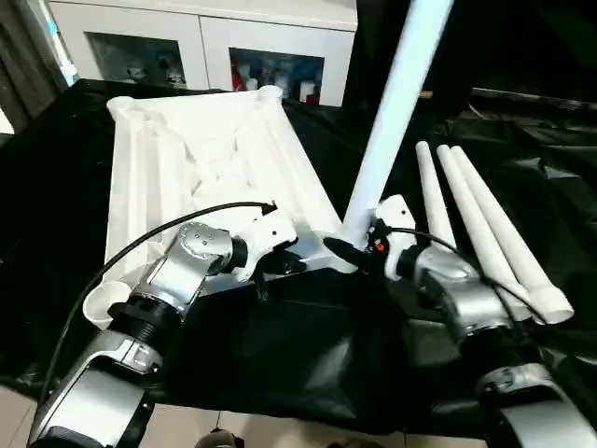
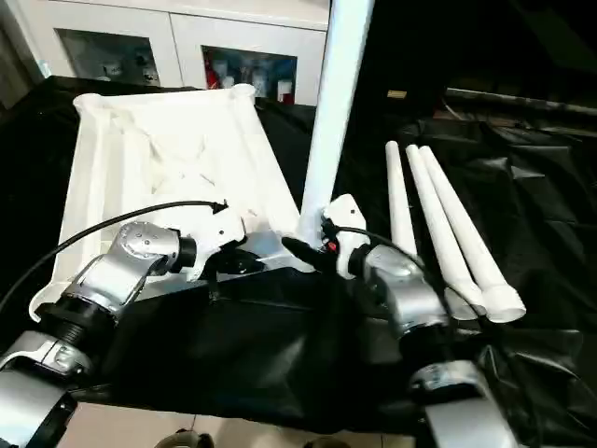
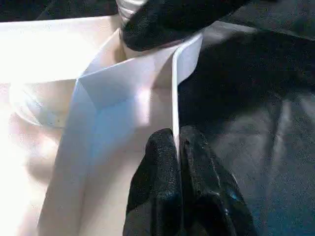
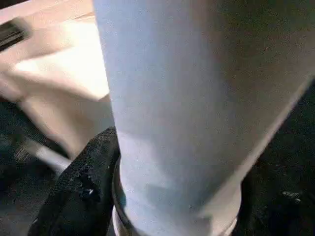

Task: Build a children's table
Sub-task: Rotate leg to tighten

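**Near edge:** black-draped tabletop (image 1: pixel 298 350), carrying all parts.

**Left tool** (image 1: pixel 284 263): clenched on the thin near rim of the children's table panel (image 1: pixel 215 140).

**Right tool** (image 1: pixel 353 245): at the foot of the upright leg (image 1: pixel 396 103). It is grasping the leg.

**Children's table panel:** white, ribbed underside up, lying flat at the robot's left of centre.

**Upright leg:** white tube, foot at the panel's near right corner, leaning slightly right.

**Spare legs** (image 1: pixel 485 224): three, lying side by side to the right of the panel.

**Beyond:** white glass-fronted cabinet (image 1: pixel 215 37).
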